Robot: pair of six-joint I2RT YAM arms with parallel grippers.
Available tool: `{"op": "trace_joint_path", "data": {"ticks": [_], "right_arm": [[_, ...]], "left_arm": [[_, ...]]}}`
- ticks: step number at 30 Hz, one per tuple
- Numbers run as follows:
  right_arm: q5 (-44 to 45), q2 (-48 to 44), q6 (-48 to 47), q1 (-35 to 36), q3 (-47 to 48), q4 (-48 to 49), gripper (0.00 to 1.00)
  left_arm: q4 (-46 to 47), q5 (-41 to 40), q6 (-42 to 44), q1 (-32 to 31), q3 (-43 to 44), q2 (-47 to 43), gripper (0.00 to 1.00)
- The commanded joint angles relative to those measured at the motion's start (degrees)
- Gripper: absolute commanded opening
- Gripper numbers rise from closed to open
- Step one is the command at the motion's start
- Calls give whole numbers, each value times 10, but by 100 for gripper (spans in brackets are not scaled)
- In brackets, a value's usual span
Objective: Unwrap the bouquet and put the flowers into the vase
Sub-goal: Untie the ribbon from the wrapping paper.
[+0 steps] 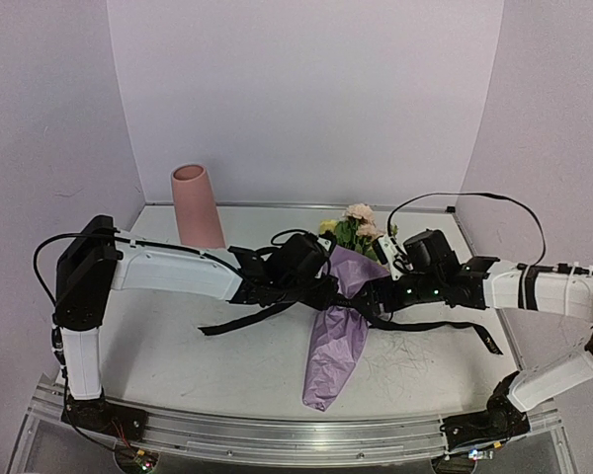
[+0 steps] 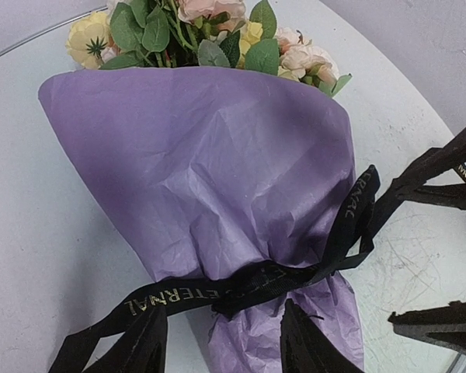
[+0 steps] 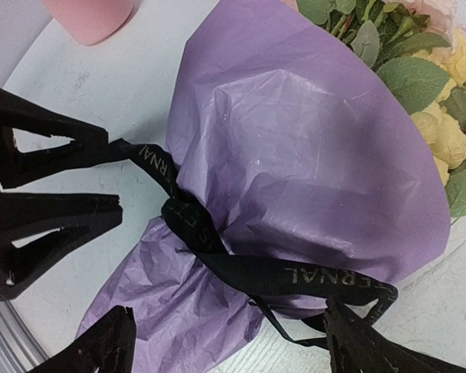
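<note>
The bouquet (image 1: 338, 316) lies on the table, its lilac paper cone (image 2: 210, 171) tied at the neck with a black ribbon (image 2: 248, 284). The flowers (image 1: 357, 226) stick out of the cone's far end, pink, cream and yellow with green leaves (image 3: 439, 93). My left gripper (image 2: 221, 346) stands open astride the cone's crumpled tail just below the knot. My right gripper (image 3: 229, 350) is wide open over the same tail from the other side, with the ribbon (image 3: 295, 276) running past its right finger. The pink vase (image 1: 198, 205) stands upright at the back left.
Loose ribbon tails trail over the table to the left (image 1: 239, 321) and right (image 1: 455, 328). The two grippers face each other closely across the cone's neck (image 1: 351, 294). Walls close the table at the back and both sides.
</note>
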Motion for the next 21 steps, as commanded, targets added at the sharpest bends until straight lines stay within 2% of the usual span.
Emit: {"op": "trace_joint_path", "data": {"ticks": [1,10,14,17,21], "right_arm": [[-29,38,-13,4,40,5,77],[-15,100,-24,10,75,0,73],[-8,128,-32,17,87,-6,66],[-3,141,-33,26,88,-9,57],[16,135,-26,35,76,-10,36]], "left_arm": [[5,-5,13,-3,16,0,51],[4,-22,17,-3,2,-12,51],[4,-26,18,-3,-1,-14,52],[4,-27,18,-3,-4,-17,52],[4,-27,16,-3,-7,-18,52]]}}
